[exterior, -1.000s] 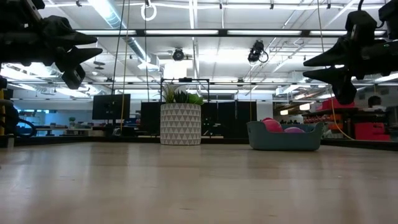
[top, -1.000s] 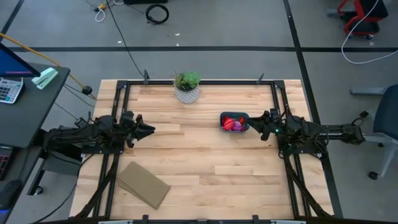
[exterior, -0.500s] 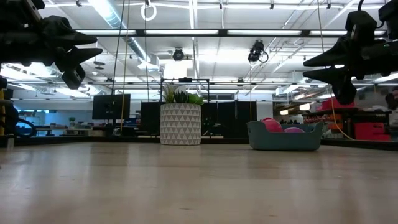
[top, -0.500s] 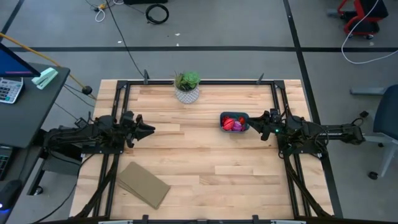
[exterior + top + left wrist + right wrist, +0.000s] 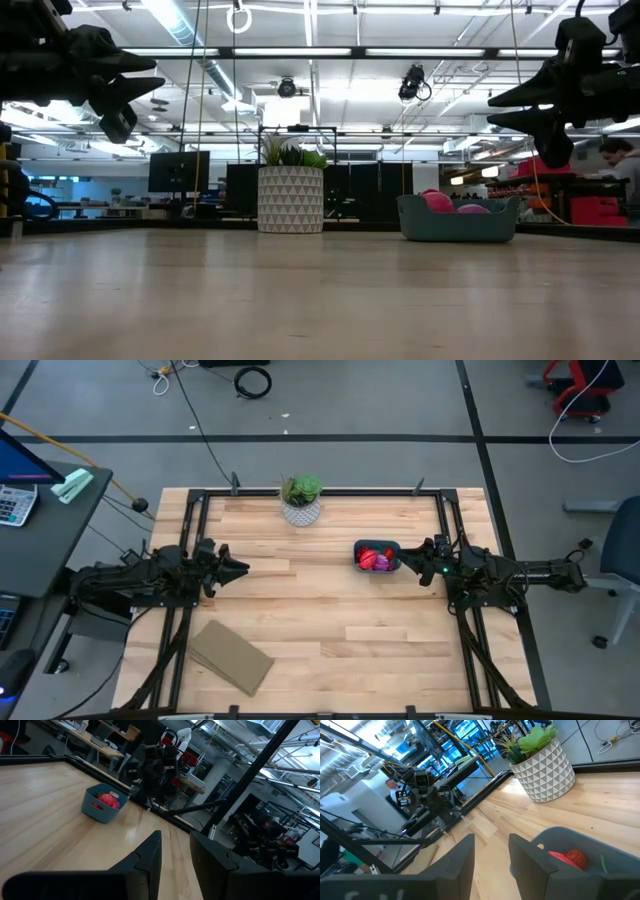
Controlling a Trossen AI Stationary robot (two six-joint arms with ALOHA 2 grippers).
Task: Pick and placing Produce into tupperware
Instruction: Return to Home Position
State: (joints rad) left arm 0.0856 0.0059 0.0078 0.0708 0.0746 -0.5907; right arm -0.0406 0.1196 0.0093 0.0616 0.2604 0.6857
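Note:
The teal tupperware (image 5: 377, 556) stands by its base on the wooden table, right of centre, with red and purple produce (image 5: 376, 558) lying inside it; pink tops (image 5: 437, 201) show above its rim. My right gripper (image 5: 408, 558) hangs level just right of the tub, open, with nothing between its fingers (image 5: 491, 840). My left gripper (image 5: 243, 568) hangs level above the table's left side, open and holding nothing (image 5: 175, 837), pointing across at the tub (image 5: 102, 804).
A green plant in a white patterned pot (image 5: 301, 499) stands at the table's far edge. A flat tan slab (image 5: 231, 656) lies near the front left corner. A black frame (image 5: 445, 520) runs along the table's sides. Bare wood lies between the arms.

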